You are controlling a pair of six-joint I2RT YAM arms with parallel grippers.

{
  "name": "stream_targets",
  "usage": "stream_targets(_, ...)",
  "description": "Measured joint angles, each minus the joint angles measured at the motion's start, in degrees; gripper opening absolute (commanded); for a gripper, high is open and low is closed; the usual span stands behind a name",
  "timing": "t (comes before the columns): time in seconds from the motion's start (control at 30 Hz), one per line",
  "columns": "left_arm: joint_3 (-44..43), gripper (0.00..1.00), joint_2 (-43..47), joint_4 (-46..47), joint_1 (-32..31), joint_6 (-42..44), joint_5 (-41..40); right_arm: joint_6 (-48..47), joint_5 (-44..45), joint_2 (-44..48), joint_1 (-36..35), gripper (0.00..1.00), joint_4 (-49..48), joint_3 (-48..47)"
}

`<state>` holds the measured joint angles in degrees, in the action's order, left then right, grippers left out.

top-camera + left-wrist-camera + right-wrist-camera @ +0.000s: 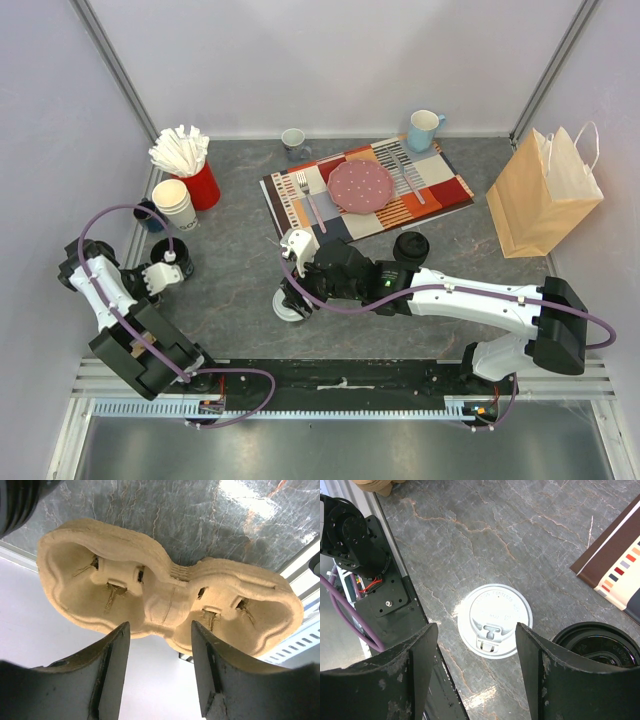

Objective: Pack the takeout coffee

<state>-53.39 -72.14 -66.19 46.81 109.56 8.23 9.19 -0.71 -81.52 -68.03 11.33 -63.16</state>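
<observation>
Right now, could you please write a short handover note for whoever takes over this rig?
Left gripper open, over the empty pulp carrier near the table's left edge.
Right gripper open, over the white-lidded cup; the black-lidded cup stands beside it on the table.
Done: nothing packed yet.
Left to do: grip each cup, seat both in the carrier, then probably the paper bag.

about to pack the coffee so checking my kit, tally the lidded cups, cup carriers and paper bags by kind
Paper takeout cups with round plastic sip lids: 2 (white-lidded cup, black-lidded cup)
Moulded tan pulp cup carrier: 1
Tan paper bag with white handles: 1
Total: 4
</observation>
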Motion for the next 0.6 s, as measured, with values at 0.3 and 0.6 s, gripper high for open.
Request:
stream_targets(0.3,-3.1,0.44,-1.1,-2.1,0.0,-6.6,4.8,0.0,-0.7,0.0,0.0,0.71,0.0,0.0)
stream_targets(0.6,-1.2,0.51,-4.4,-0.8,0.0,-24.2,11.5,0.0,-1.0,0.0,0.0,0.71,0.0,0.0)
